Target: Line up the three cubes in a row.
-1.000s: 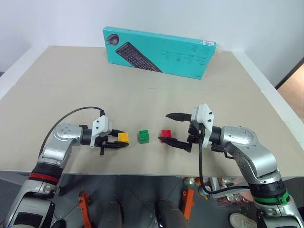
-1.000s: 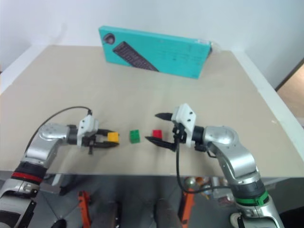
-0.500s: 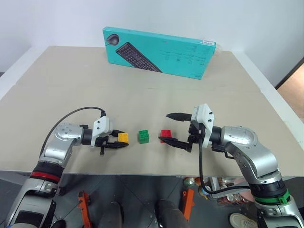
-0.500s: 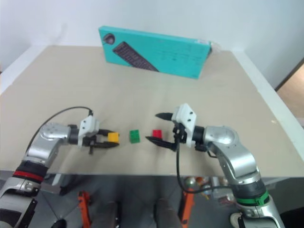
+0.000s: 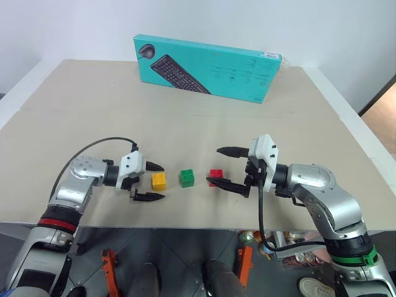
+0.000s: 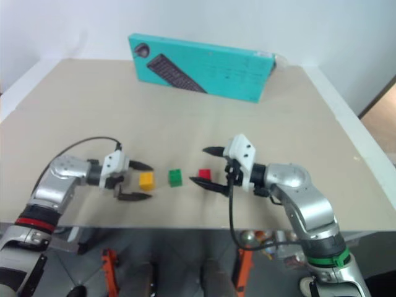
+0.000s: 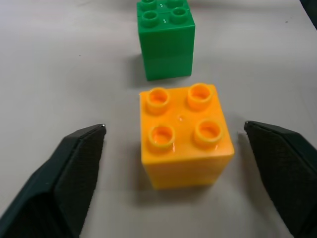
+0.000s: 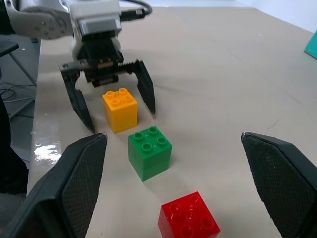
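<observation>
**Yellow cube released, row formed**

The yellow cube [image 5: 159, 180] now sits free on the surface [image 5: 185, 117], at nine o'clock of the green cube [image 5: 187, 177] and red cube [image 5: 216, 176]; the row's long axis runs nine-to-three. The left pincer [image 5: 151, 182] has sprung wide around it; the right pincer [image 5: 226, 167] stays wide.

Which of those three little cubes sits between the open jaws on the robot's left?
The yellow cube, at the row's left end; the green cube and red cube lie beyond it.
</observation>
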